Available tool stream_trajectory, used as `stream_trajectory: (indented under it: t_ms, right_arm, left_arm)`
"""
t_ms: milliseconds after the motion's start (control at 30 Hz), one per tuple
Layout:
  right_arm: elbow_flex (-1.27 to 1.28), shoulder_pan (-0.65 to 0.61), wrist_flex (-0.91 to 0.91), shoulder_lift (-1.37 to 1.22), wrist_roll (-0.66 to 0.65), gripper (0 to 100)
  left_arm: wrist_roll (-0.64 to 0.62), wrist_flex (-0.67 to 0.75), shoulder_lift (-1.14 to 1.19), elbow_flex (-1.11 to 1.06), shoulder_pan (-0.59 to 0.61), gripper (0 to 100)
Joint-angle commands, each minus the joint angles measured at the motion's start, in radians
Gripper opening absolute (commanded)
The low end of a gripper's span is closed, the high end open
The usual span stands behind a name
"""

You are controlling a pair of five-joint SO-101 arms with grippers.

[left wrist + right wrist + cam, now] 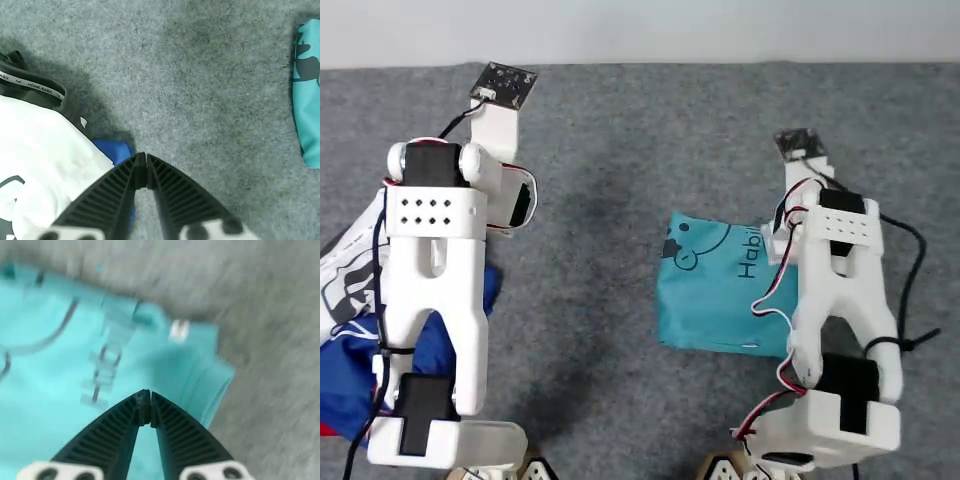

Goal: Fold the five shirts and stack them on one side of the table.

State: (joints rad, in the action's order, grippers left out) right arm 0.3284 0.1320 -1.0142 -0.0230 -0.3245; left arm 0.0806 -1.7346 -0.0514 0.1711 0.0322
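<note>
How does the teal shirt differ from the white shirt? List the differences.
The teal shirt is folded into a flat rectangle; the white shirt lies rumpled. The teal shirt lies alone; the white shirt overlaps a blue garment. Both rest on the grey table.

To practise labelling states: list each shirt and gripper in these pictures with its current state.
teal shirt: folded, flat on the table.
white shirt: unfolded, bunched up.
blue shirt: unfolded, partly under the white shirt.
left gripper: shut, empty.
right gripper: shut, empty, above the teal shirt.
</note>
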Motion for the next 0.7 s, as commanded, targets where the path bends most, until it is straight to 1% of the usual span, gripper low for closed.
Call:
stream_trajectory:
  t_ms: [0, 133, 233, 300, 367, 467, 567, 667]
  right_arm:
    - [-0.058, -0.010, 0.163, -0.038, 0.014, 1.1]
    - [-0.091, -0.018, 0.323, -0.183, 0.012, 0.9]
    - [-0.193, -0.035, 0.309, -0.265, 0.015, 0.9]
    - [-0.272, -0.038, 0.222, -0.272, 0.020, 0.9]
    - [-0.353, -0.041, 0.081, -0.249, 0.028, 0.9]
    - [-0.456, -0.050, -0.145, -0.214, 0.097, 1.2]
    - [-0.543, -0.048, -0.351, -0.200, 0.132, 1.7]
    - [-0.598, -0.047, -0.495, -0.200, 0.133, 6.4]
  left_arm:
    - [0.006, -0.018, -0.044, 0.001, 0.005, 1]
    - [0.006, -0.018, -0.044, -0.001, 0.002, 1]
    - [0.006, -0.018, -0.044, -0.002, 0.006, 1]
    - [0.006, -0.018, -0.044, -0.002, 0.006, 1]
    - [0.006, -0.018, -0.044, -0.002, 0.006, 1]
    - [0.006, -0.018, -0.044, -0.002, 0.006, 1]
    - [0.006, -0.018, -0.044, -0.002, 0.006, 1]
    - [0.006, -0.018, -0.044, -0.002, 0.006, 1]
